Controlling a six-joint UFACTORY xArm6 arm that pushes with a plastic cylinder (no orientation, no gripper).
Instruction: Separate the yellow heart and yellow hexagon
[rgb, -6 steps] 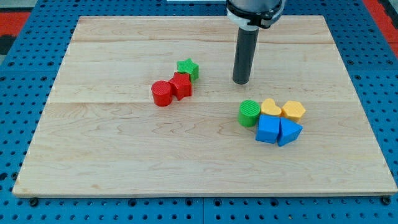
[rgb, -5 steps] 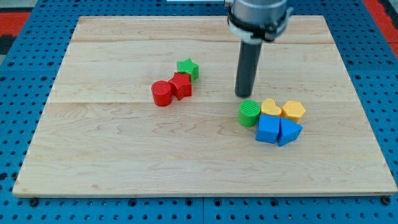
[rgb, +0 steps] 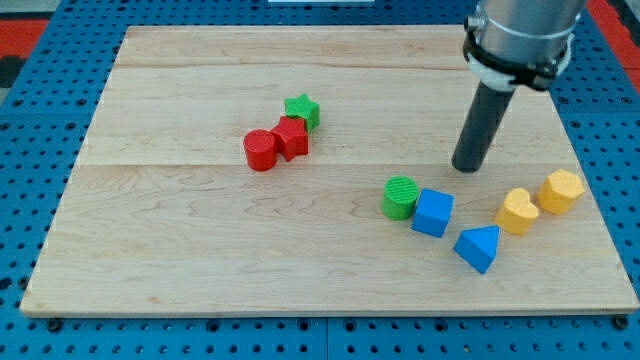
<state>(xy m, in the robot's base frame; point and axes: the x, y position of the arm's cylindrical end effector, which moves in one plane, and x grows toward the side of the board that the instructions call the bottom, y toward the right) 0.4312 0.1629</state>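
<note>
- The wooden board carries two groups of blocks; one sits at the view's upper middle, one at the view's lower right
- My tip rests on bare wood above the right-hand group, touching no block; the rod has no jaws, so it holds nothing and can only push
- The yellow hexagon lies near the board's right edge; the yellow heart sits just beside it to the lower left, and whether they touch I cannot tell
- To part them well, I judge the tip should come down to the heart's right flank through the narrow seam and push it toward the view's left; pushing the hexagon rightward risks sliding it off the board
- The blue triangle and blue cube lie in the heart's leftward path; the green cylinder touches the cube
- Well apart, the red cylinder, red block and green star cluster clear of the work
</note>
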